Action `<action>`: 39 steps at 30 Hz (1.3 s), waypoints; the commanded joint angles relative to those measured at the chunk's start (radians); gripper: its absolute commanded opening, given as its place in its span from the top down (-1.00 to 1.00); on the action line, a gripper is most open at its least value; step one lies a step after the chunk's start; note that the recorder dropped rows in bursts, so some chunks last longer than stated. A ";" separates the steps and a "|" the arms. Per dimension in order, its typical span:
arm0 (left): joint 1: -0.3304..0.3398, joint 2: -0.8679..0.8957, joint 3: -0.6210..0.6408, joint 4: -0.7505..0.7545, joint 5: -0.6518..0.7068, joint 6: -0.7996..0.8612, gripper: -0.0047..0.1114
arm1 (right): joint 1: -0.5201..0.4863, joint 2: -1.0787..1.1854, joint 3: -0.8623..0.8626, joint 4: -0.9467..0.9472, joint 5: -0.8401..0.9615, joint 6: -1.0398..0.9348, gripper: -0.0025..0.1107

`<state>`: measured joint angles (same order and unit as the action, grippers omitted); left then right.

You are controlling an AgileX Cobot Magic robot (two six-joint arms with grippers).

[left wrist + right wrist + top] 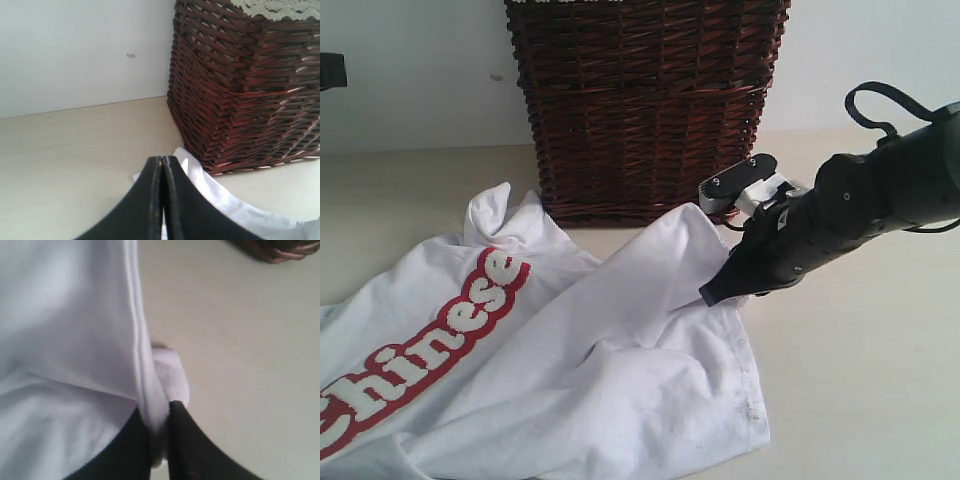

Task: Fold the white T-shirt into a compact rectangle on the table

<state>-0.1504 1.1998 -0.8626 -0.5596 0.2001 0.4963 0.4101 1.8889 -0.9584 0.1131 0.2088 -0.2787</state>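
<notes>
White cotton T-shirt (620, 380), with fuzzy white lettering on a red band, lies rumpled across the pale beige worktop (860, 400). Its lower part is nearest the exterior camera and its far edge reaches the foot of the dark red-brown wicker basket (640, 110). It looks light, limp and soft: it should drape, crease and trail after whatever point is lifted, and will keep no shape until smoothed flat. The stitched hems and corners are probably the best places to take hold, since the doubled cloth gives a firmer bite than a single slippery layer. The right gripper (160, 410) does just that, its black fingers (187, 440) pinching a hemmed edge, with a small wad of cloth bunched between them. The black right arm reaches in from the right of the exterior view, sloping down and leftward, and the cloth rises to a ridge at its tip. The left gripper (162, 162) is held high above the worktop with its fingers pressed together; no cloth shows between the tips, though shirt fabric lies beyond them.
</notes>
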 commanded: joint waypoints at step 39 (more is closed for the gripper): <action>0.001 0.001 0.002 -0.029 -0.009 -0.007 0.92 | -0.003 -0.063 -0.224 -0.014 0.580 0.114 0.47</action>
<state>-0.1504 1.1998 -0.8626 -0.5783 0.2040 0.4963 0.4101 1.8313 -1.1753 -0.1235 0.7305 0.0076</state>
